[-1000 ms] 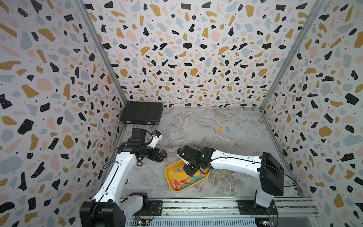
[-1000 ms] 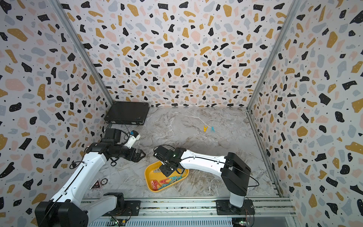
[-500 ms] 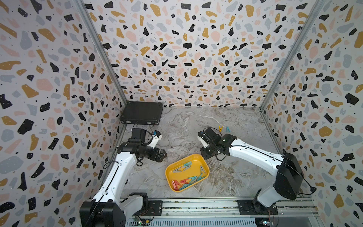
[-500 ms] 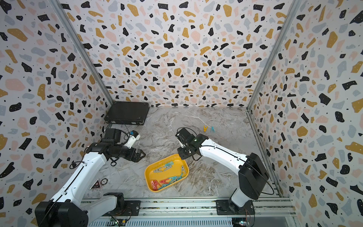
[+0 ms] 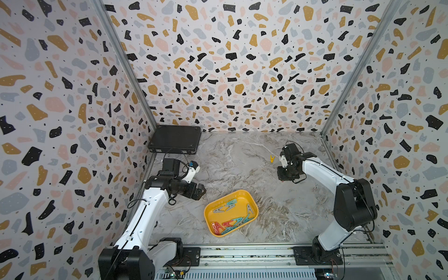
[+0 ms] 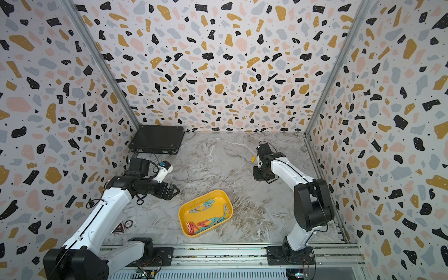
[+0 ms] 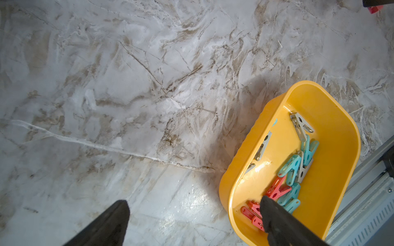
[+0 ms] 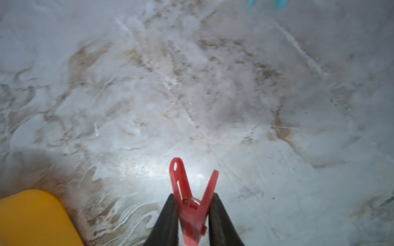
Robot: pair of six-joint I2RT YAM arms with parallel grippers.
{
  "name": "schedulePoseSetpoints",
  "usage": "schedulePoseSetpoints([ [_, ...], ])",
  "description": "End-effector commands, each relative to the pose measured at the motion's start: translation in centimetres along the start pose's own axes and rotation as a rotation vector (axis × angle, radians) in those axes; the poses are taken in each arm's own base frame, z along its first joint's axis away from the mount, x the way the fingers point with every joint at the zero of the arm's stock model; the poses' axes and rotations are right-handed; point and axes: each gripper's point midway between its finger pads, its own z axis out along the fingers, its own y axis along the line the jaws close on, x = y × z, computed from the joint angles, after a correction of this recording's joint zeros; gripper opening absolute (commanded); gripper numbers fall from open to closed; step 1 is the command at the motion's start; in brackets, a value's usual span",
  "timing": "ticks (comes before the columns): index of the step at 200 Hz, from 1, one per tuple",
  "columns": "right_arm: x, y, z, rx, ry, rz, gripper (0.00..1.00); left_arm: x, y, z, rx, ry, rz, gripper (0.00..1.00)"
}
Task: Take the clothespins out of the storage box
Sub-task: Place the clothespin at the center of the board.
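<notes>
Clothespin (image 8: 191,205) translucent red, legs splayed; pinched in right pincer (image 8: 193,196)

Likely lab: terrazzo-walled robot booth (image 5: 218,72).

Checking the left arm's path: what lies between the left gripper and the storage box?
Nothing: only bare marble table separates the open left gripper from the storage box, as both top views show.

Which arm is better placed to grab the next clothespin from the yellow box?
Left: the left gripper hovers open right beside the storage box, while the right gripper is far off, shut on a red clothespin.
</notes>
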Motion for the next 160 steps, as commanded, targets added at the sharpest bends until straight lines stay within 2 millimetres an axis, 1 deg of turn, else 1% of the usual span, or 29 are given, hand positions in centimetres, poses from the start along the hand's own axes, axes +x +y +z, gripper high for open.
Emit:
schedulePoseSetpoints([
  [1,-2.6,-1.5,-1.0,-0.023,-0.036,0.035,0.21,-0.3,-0.1,-0.3,0.0,-0.03,0.012,1.0],
  [18,-4.3,-3.0,-0.6,-0.021,-0.041,0.077,0.22,-0.3,-0.1,-0.3,0.003,-0.03,0.012,1.0],
  [38,-6.4,-5.2,0.1,0.023,-0.025,0.096,0.22,-0.3,-0.2,-0.3,0.005,-0.03,0.012,1.0],
  [61,-8.5,-7.2,1.1,0.039,-0.011,0.12,0.22,-0.3,-0.2,-0.4,0.006,-0.032,0.013,1.0],
  [73,-9.5,-8.3,1.3,0.05,-0.016,0.127,0.23,-0.3,-0.2,-0.4,0.007,-0.032,0.014,1.0],
  [99,-11.4,-9.1,2.3,0.07,0.016,0.08,0.23,-0.3,-0.3,-0.3,0.011,-0.03,0.014,1.0],
  [126,-12.8,-10.1,3.5,0.089,0.03,0.055,0.25,-0.3,-0.3,-0.3,0.01,-0.03,0.013,1.0],
  [139,-13.2,-10.3,4.0,0.077,0.033,0.062,0.25,-0.4,-0.3,-0.3,0.01,-0.032,0.014,1.0],
  [160,-13.6,-10.0,4.9,0.052,0.042,0.061,0.25,-0.3,-0.3,-0.3,0.011,-0.028,0.013,1.0],
])
